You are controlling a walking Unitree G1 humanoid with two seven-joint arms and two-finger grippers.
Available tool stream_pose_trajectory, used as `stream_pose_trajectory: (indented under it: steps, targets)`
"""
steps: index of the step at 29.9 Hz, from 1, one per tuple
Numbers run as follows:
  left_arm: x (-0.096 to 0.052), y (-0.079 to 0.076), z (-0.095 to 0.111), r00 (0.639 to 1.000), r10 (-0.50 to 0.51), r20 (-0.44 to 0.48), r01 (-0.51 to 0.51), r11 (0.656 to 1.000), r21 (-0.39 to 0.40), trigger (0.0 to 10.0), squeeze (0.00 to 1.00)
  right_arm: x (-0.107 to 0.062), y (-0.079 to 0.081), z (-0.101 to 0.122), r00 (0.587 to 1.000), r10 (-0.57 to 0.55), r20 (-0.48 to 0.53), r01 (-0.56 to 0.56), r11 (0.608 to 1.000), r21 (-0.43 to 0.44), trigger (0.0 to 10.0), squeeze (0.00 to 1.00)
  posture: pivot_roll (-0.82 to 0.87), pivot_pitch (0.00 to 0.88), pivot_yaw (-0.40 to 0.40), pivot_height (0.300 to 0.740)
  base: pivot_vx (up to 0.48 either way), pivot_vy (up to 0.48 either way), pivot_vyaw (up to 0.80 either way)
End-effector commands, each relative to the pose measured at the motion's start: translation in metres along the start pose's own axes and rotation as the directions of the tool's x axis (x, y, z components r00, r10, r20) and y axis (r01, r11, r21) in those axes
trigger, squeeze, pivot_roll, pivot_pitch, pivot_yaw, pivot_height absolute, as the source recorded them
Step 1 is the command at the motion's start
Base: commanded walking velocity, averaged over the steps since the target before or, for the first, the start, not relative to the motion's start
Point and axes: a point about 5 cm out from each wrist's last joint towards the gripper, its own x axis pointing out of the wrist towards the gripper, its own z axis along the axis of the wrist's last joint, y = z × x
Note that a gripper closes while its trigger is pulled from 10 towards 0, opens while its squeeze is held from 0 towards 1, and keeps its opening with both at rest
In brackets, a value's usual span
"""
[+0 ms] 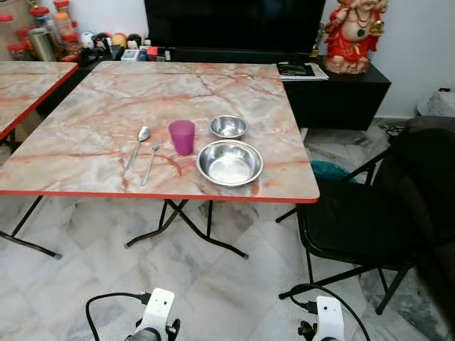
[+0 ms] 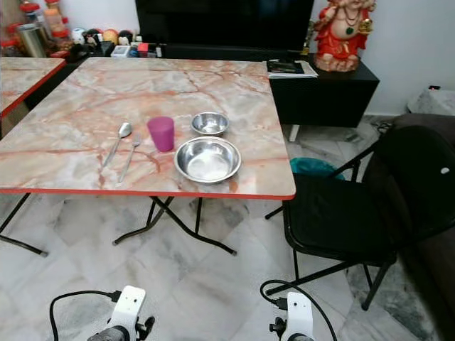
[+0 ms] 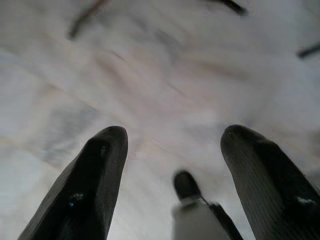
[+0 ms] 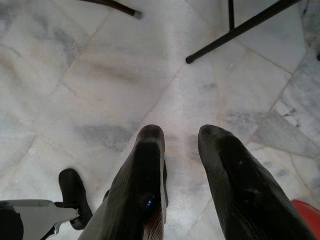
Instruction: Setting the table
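A marble-patterned folding table stands on pale marble floor, black chair beside, perhaps a television behind.

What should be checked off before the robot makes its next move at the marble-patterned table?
1. Place setting grouped near the front edge of the marble-patterned folding table: ok.
2. Purple plastic cup upright: ok.
3. Large steel bowl and small steel bowl apart, upright: ok.
4. Metal spoon and metal fork side by side, left of the cup: ok.
5. Left gripper and right gripper open, holding nothing, high over the floor: ok.
6. Black folding chair pulled away from the table's right side: ok.
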Motion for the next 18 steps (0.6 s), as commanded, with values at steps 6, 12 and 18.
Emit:
stream_pose_trajectory:
  steps: [6,12,18]
  targets:
    - [-0.015,0.048,0.002,0.936,0.303,0.177,-0.286,0.951,-0.117,10.0,0.0,0.0,-0.002,0.0,1.0,0.0,0.0,0.0,1.0,-0.011,10.0,0.0,-0.08,0.0,-0.037,0.74,0.0,0.0,0.0]
    - [-0.038,0.075,0.019,0.808,0.444,0.388,-0.405,0.896,-0.182,10.0,0.0,0.0,0.001,-0.001,1.0,0.011,-0.005,-0.011,1.0,-0.027,10.0,0.0,-0.06,0.002,-0.041,0.74,0.0,0.0,0.0]
    - [-0.058,0.088,0.084,0.608,0.515,0.604,-0.449,0.851,-0.272,10.0,0.0,0.001,0.005,0.003,1.0,0.023,0.002,-0.023,0.999,-0.036,10.0,0.0,-0.04,0.009,-0.055,0.74,0.0,0.0,0.0]
